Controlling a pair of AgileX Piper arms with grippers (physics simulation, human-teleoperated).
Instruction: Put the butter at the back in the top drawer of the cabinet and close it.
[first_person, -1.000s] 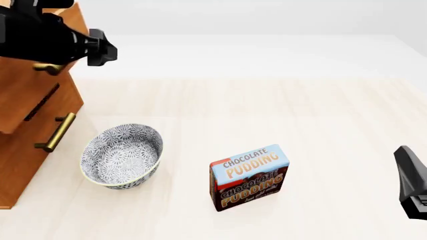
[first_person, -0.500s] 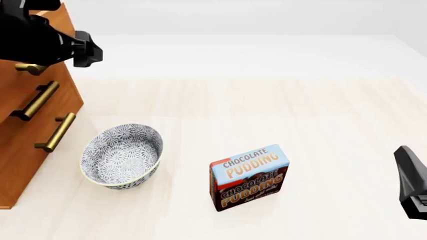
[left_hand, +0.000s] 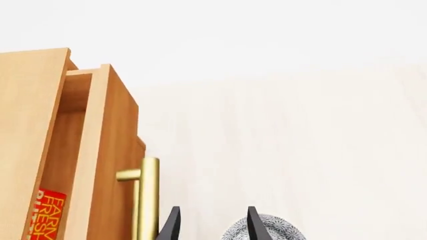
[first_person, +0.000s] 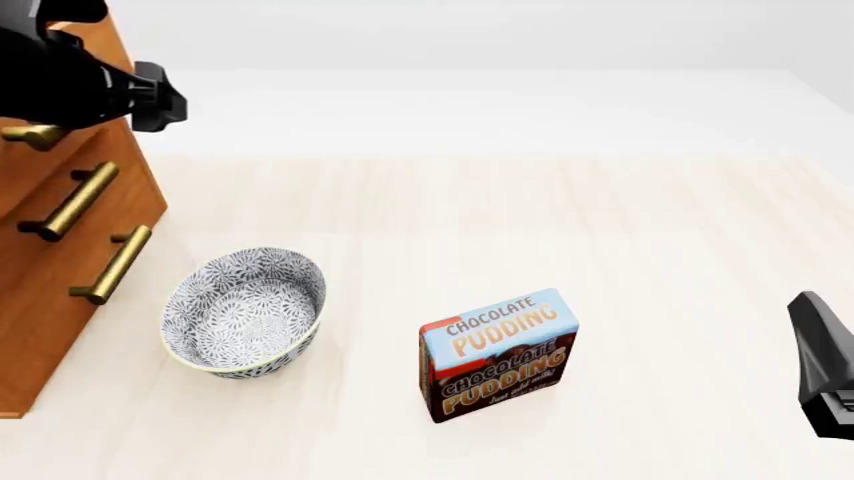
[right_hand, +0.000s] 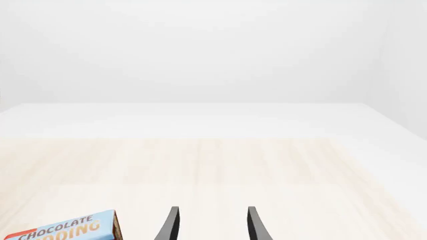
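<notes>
The cabinet (first_person: 54, 300) stands at the table's left edge. Its top drawer (left_hand: 100, 150) sticks out a little, with its brass handle (left_hand: 145, 200) facing the table. Through the gap, a red corner of the butter (left_hand: 50, 215) shows inside the drawer. My left gripper (left_hand: 212, 210) is open and holds nothing. It sits right beside the handle, which is outside one finger. In the front view the left arm (first_person: 74, 75) covers the drawer's front. My right gripper (right_hand: 212, 210) is open and empty at the table's right edge.
A patterned bowl (first_person: 244, 310) sits just right of the cabinet's lower drawers. A chocolate pudding box (first_person: 498, 355) stands upright near the middle front. The right arm (first_person: 821, 365) rests at the far right.
The top drawer has slid most of the way into the cabinet, uncovering the second drawer's handle. My left arm moved left with it. The right arm has not moved.
</notes>
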